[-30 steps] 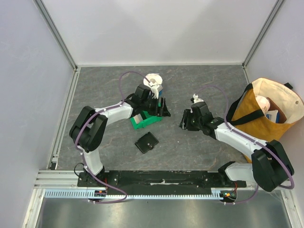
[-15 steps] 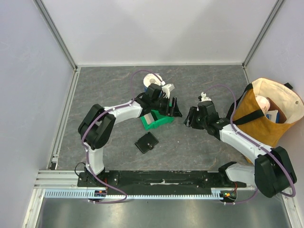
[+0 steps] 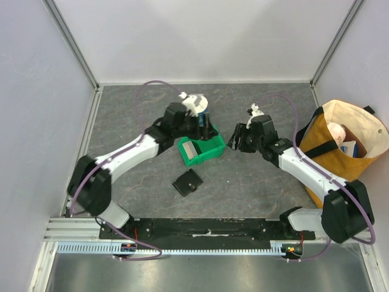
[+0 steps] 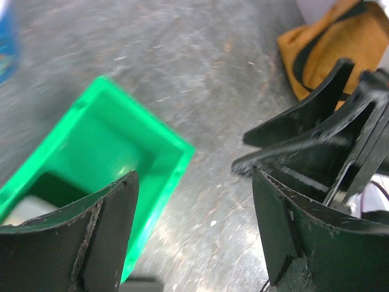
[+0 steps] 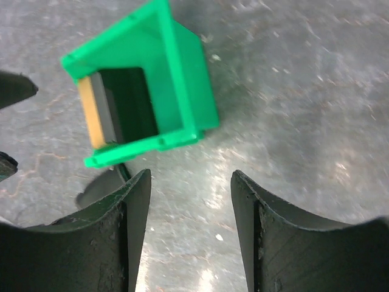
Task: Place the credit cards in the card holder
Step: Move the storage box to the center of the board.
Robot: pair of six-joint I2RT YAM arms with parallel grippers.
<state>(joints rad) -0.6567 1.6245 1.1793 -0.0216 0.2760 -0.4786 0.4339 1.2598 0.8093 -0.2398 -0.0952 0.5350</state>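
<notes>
The credit cards lie in a green bin [image 3: 214,145]: a pale card [image 3: 192,149] [image 5: 93,115] and a black card [image 5: 126,108] next to it. The card holder [image 3: 188,182] lies closed on the grey table, nearer the arms than the bin. My left gripper [image 3: 205,126] [image 4: 194,182] hovers open over the bin's far right edge [image 4: 164,176], empty. Just right of the bin, my right gripper [image 3: 236,140] [image 5: 191,181] is open and holds nothing. Its fingers [image 4: 316,137] show in the left wrist view, close to my left gripper.
A white roll with a blue object [image 3: 197,104] stands just behind the left gripper. An orange and cream tote bag [image 3: 322,155] holding a few items stands at the right edge. Walls enclose the table at the back and sides.
The green bin has slid right and slightly back. My left gripper swung right, then drew back left over the bin. The right gripper rose a little. Both jaws opened a little wider.
</notes>
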